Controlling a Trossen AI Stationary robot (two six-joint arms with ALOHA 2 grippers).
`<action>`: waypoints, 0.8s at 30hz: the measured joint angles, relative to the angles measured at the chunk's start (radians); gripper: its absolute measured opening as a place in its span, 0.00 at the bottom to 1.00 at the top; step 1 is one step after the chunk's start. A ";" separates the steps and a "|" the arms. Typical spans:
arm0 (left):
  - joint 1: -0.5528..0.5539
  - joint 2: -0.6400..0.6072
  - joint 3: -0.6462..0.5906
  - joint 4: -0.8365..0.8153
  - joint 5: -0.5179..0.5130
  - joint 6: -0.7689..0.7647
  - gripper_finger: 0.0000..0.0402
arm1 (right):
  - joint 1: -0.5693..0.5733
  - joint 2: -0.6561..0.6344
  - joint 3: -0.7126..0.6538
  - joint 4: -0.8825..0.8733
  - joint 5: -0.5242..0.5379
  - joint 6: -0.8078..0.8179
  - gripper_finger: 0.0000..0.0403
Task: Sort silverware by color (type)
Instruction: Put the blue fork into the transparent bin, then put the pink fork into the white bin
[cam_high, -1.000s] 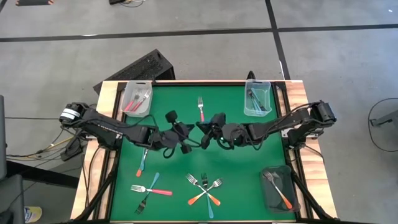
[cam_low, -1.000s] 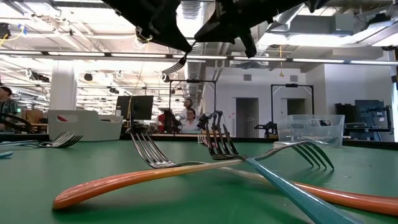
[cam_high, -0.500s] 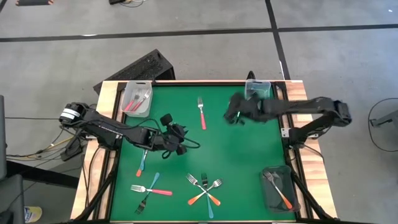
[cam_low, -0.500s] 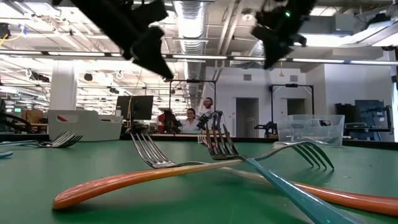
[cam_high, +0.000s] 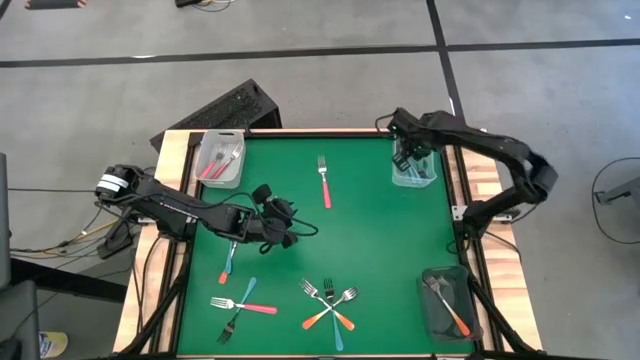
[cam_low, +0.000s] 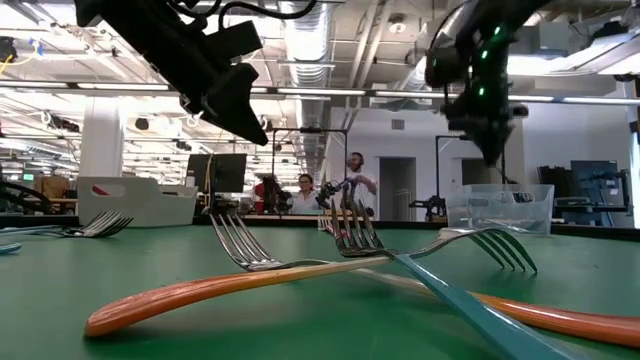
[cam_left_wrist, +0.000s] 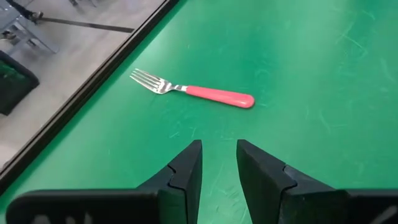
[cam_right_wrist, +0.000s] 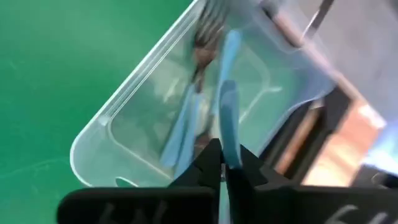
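Observation:
My right gripper is at the table's far right corner, over the clear bin that holds blue-handled forks, and is shut on a blue fork. In the low view it points down above that bin. My left gripper hovers open and empty over the mat left of centre, with a pink-handled fork lying flat ahead of it. More forks lie flat on the mat: one under the left arm, a crossed pile and another group near the near edge. My right gripper pinches the blue fork by its handle between its two fingers. The fork runs on past the fingertips, handle end leading, over the open bin. The fingers come from above, pointing down; whether the fork touches the forks in the bin, I cannot tell.
A clear bin with pink-handled forks sits at the far left corner. A dark bin with an orange-handled fork sits at the near right corner. The mat's middle is bare green. People stand in the room beyond the table.
My right gripper has swung from the middle of the table, where it met the left gripper, to the far right corner and tipped downward over the clear bin, carrying the blue fork. My left gripper has drawn back a little toward the table's left.

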 joint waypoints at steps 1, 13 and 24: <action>-0.003 0.000 0.000 -0.006 0.004 -0.001 0.22 | -0.011 0.021 -0.006 0.005 -0.003 -0.002 0.11; -0.061 -0.067 0.000 -0.280 -0.012 -0.201 0.22 | 0.038 0.028 -0.018 0.160 0.020 -0.005 0.53; -0.135 -0.112 -0.008 -0.699 0.008 -0.659 0.22 | 0.388 -0.115 -0.041 0.413 0.021 0.109 0.55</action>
